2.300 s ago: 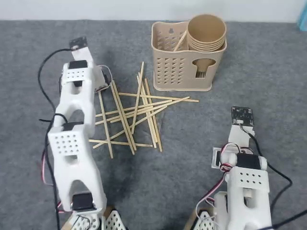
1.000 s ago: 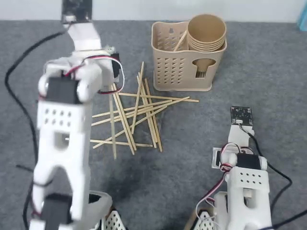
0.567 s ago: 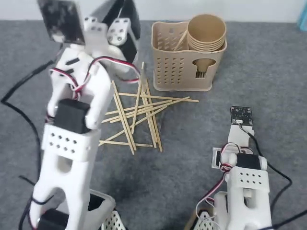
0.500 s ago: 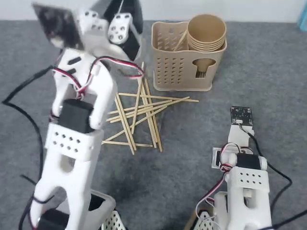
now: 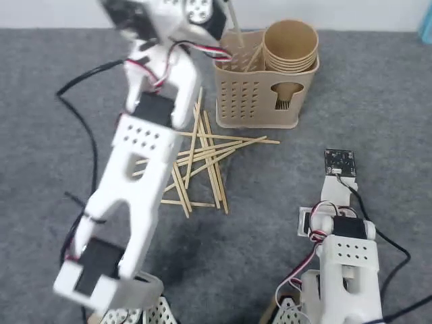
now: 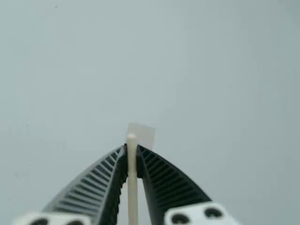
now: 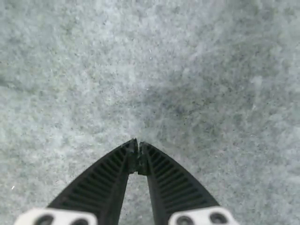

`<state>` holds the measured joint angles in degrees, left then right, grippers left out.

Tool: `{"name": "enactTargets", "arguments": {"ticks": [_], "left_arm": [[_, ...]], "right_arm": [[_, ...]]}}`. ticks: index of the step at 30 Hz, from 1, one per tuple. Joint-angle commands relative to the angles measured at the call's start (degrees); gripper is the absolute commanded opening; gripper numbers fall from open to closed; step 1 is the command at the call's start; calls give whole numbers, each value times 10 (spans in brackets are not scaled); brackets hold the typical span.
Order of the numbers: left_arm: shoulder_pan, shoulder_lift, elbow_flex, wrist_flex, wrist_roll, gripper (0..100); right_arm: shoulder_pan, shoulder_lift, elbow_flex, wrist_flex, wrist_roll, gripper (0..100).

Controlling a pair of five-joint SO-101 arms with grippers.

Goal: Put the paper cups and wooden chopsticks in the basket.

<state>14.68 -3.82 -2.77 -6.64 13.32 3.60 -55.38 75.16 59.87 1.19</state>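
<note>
At the far edge of the grey felt-like worktop [image 5: 385,101], the beige perforated basket [image 5: 255,101] stands upright. A stack of nested paper cups [image 5: 291,42] sits in its right compartment, rims above the basket wall. 1 wooden chopstick [image 5: 254,58] leans inside the left compartment. The left arm [image 5: 145,155] stretches from its base at the near left edge up across the heap, and its wrist is beside the basket's left compartment. The left pincer [image 6: 132,149] is clenched on a single held chopstick [image 6: 131,187], gripped between the 2 ribbed black fingers [image 6: 105,176]. The stick's end pokes just past the fingertips, with a plain pale wall behind it. From above, this held chopstick [image 5: 233,20] slants down toward the rim of the left compartment; whether its lower end is already inside cannot be told. Loose chopsticks [image 5: 202,158] lie flat in a crisscross heap on the worktop in front of the basket, to its left. Some of them are partly hidden under the left arm, and 1 long stick points toward the basket's front. The right arm [image 5: 344,263] sits folded at the near right, well apart from both heap and basket. The right pincer [image 7: 138,144] is clamped tight on nothing, fingertips meeting, just above bare grey worktop [image 7: 197,70]. A black cable [image 5: 75,115] loops beside the left arm.
</note>
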Motion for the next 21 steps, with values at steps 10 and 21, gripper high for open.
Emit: {"name": "enactTargets", "arguments": {"ticks": [10,21], "left_arm": [[-10,69,150,-152,-29,14],[-4,-72,303,-98,-6,141]], "right_arm": [[-7,-10,-5,-29,9,9],[-18,-9,-4,-29,10,9]]}}
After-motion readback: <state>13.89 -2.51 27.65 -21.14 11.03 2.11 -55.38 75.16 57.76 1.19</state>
